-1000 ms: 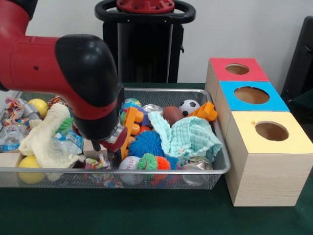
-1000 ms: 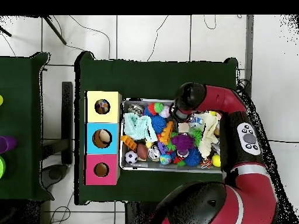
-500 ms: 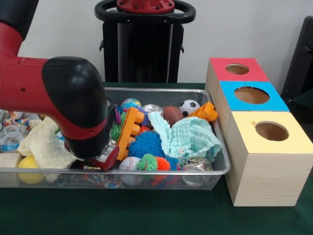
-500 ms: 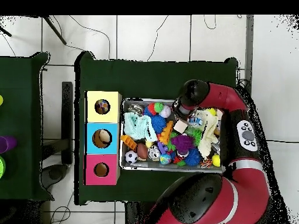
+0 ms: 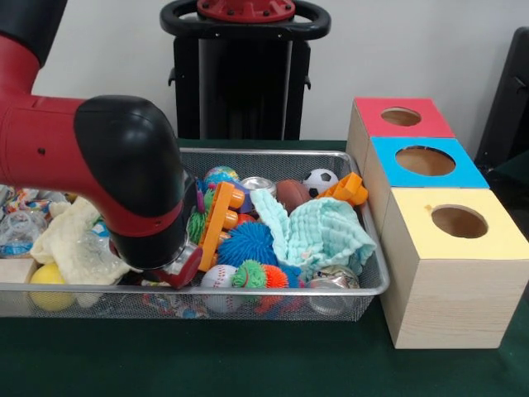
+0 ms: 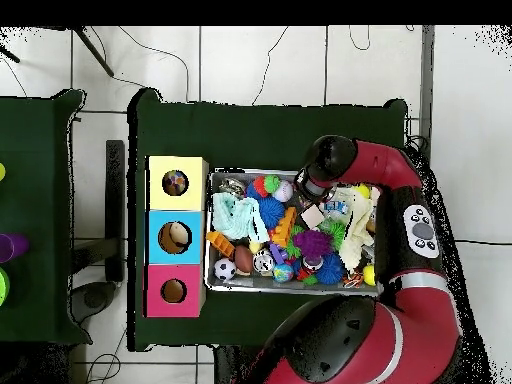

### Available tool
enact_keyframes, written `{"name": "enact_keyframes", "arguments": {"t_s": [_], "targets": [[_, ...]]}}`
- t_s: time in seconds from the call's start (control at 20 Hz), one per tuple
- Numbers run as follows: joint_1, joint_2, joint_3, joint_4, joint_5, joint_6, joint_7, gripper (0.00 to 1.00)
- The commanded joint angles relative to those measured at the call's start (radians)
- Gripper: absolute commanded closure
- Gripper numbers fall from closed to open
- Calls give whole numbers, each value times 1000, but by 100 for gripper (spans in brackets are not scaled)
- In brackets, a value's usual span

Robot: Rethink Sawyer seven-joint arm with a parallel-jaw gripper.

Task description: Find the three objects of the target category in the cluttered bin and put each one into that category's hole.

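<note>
A wire mesh bin (image 5: 368, 285) holds a heap of toys: a soccer ball (image 5: 319, 180), a brown football (image 5: 291, 193), a blue spiky ball (image 5: 246, 242), a baseball (image 5: 216, 277), an orange plastic toy (image 5: 217, 223) and a mint cloth (image 5: 318, 231). My gripper (image 5: 175, 269) is low in the bin's front part, left of the baseball, mostly hidden behind the arm's black wrist. In the overhead view the gripper (image 6: 313, 190) sits at the bin's top edge, just above a small wooden block (image 6: 312, 214). It is open and holds nothing.
Three wooden boxes with round holes stand in a row right of the bin: red (image 5: 401, 117), blue (image 5: 425, 160), yellow (image 5: 459, 222). A cream cloth (image 5: 78, 244), a yellow ball (image 5: 50, 298) and a wooden block (image 5: 12, 269) lie at the bin's left. A metal can (image 5: 331, 281) lies front right.
Over the last second the arm moved slightly left and down toward the bin's front edge. In the last half second it has hardly moved.
</note>
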State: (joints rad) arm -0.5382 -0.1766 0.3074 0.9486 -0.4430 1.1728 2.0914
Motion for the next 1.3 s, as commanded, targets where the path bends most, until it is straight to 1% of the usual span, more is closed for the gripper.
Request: {"name": "enact_keyframes", "arguments": {"t_s": [0.05, 0.5, 0.65, 0.75, 0.8, 0.95, 1.0, 1.1, 1.15, 1.3], "targets": [[23, 100, 0, 53, -89, -181, -113, 0], [32, 111, -17, 36, -108, -195, -137, 0], [49, 129, -30, 3, -127, -200, -128, 0], [43, 151, -22, -21, -124, -207, -147, 0], [36, 156, -16, -19, -122, -227, -153, 0], [40, 155, -24, 0, -135, -287, -130, 0], [44, 154, -28, 1, -139, -289, -125, 0], [44, 157, -25, -9, -137, -271, -145, 0], [42, 159, -22, -14, -133, -260, -158, 100], [41, 162, -20, -21, -132, -247, -171, 100]]}}
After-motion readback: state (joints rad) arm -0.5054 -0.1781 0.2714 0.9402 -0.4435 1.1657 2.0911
